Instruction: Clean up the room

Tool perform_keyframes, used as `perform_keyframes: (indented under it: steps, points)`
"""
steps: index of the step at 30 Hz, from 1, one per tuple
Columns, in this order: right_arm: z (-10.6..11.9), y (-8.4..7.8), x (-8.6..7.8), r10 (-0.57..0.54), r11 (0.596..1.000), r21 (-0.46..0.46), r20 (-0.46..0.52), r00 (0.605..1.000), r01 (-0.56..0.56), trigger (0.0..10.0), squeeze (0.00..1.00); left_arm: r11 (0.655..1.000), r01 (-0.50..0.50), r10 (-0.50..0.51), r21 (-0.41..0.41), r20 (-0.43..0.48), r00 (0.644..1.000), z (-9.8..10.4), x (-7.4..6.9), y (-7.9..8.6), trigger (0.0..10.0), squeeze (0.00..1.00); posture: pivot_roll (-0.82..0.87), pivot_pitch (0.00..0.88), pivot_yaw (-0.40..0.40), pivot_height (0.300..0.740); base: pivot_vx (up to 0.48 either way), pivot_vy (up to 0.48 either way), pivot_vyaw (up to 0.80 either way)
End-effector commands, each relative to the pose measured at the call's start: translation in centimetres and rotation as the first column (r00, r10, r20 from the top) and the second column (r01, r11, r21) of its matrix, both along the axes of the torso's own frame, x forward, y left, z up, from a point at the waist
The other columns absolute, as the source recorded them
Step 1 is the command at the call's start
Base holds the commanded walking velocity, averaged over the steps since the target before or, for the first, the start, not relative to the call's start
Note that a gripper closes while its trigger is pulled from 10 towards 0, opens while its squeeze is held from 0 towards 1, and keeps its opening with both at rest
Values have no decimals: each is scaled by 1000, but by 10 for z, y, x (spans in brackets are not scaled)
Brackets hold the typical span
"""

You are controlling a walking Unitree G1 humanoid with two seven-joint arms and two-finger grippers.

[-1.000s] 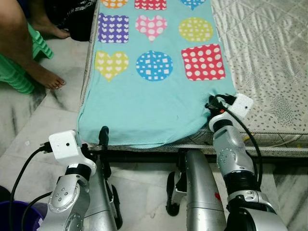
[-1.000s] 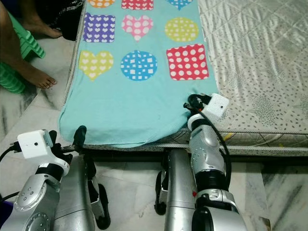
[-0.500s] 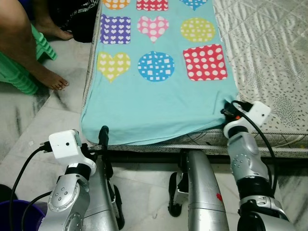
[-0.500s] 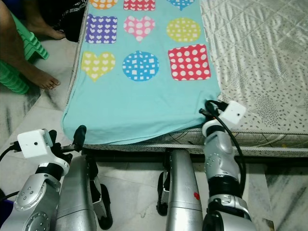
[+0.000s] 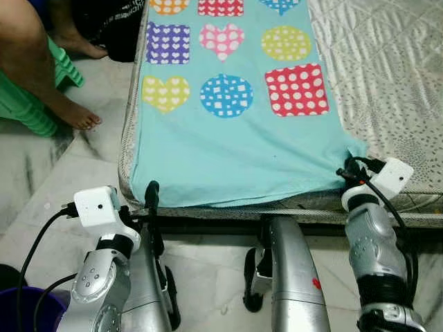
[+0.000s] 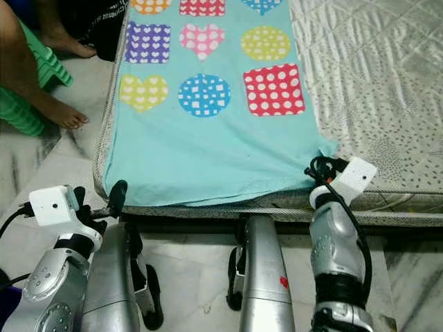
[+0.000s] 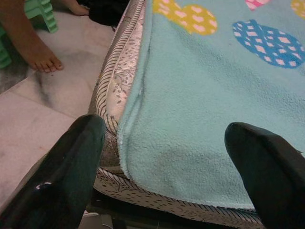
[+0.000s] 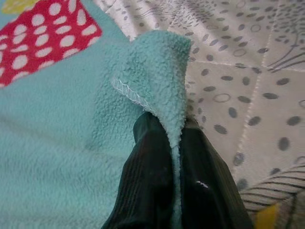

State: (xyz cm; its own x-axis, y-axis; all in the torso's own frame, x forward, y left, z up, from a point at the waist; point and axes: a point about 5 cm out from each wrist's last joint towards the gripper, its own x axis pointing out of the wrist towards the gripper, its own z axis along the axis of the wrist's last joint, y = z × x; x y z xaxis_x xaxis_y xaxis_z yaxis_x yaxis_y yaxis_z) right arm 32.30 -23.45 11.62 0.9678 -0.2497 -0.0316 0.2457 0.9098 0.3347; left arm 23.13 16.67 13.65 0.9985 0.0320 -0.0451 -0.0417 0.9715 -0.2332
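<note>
Nearest you, the robot's own silver legs (image 5: pixel 287 277) stand on the marble floor (image 5: pixel 62 187), right against the dark bed frame at the foot of the mattress (image 5: pixel 387 76). A dark purple bin (image 5: pixel 21 311) sits at your lower left, beside the left arm.

Your left gripper (image 7: pixel 164 162) hovers at the mattress's near left corner with its fingers (image 7: pixel 71 167) spread wide, one out over the mattress edge and the other over the fleece, gripping nothing. Your right gripper (image 8: pixel 174 143) sits at the near right corner of the blanket (image 5: pixel 235 131), fingers pressed together on the fleece; the pinched corner stands up in a small fold above the fingertips.

The turquoise blanket lies flat along the left part of the mattress. Its long axis runs away from you, the near hem lying just at the foot edge. Its rows of spotted hearts, circles and squares start past the plain near band.

Farther left, a person's bare foot (image 5: pixel 73 114) rests on the floor beside a green plastic stool (image 5: pixel 34 104), near the bed's side. To the right of the blanket, the grey spotted mattress cover lies bare.
</note>
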Motion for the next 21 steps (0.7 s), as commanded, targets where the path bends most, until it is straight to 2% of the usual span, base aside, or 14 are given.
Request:
perform_keyframes:
  steps: [1, 6, 11, 14, 15, 16, 18, 19, 21]
  points:
    - [-4, -8, -11, -35, 998, -56, -38, 999, 33, 10000, 1000, 1000, -7, 7, -3, -25, 1000, -6, -4, 2, 10000, 0, -26, 316, 7, 532, 0, 0, 0]
    - [-10, -11, -26, -66, 995, -86, -87, 994, 59, 10000, 1000, 1000, 1, -1, -5, -26, 1000, -7, -3, 1, 10000, 0, -35, 307, 8, 532, 0, 0, 0]
    - [-11, -9, -32, -61, 995, -78, -98, 993, 54, 10000, 1000, 1000, 5, -5, -6, -24, 1000, -7, -2, 1, 10000, 0, -37, 303, 8, 532, 0, 0, 0]
    - [-14, 5, -41, 8, 996, -87, -129, 992, -19, 10000, 1000, 1000, 13, -14, -7, -27, 1000, -7, -1, 0, 10000, 0, -44, 296, 11, 532, 0, 0, 0]
    - [-14, 5, -41, 8, 996, -87, -129, 992, -19, 10000, 1000, 1000, 13, -14, -7, -27, 1000, -7, -1, 0, 10000, 0, -44, 296, 11, 532, 0, 0, 0]
    - [-16, 15, -45, 56, 993, -91, -137, 989, -68, 10000, 0, 1000, 16, -16, -8, -27, 1000, -7, -1, 0, 10000, 0, -44, 295, 11, 532, 0, 0, 0]
    - [-17, 22, -48, 91, 992, -74, -136, 987, -102, 10000, 0, 1000, 17, -17, -8, -27, 999, -7, -1, 0, 10000, 0, -44, 295, 11, 532, 0, 0, 0]
    - [-17, 28, -50, 114, 987, -97, -131, 985, -127, 10000, 1000, 1000, 19, -19, -9, -27, 999, -7, 0, -1, 10000, 0, -44, 293, 10, 532, 0, 0, 0]
    - [-15, 33, -52, 127, 982, -122, -132, 983, -143, 10000, 1000, 1000, 20, -20, -9, -27, 999, -8, 0, -1, 10000, 0, -45, 293, 10, 532, 0, 0, 0]
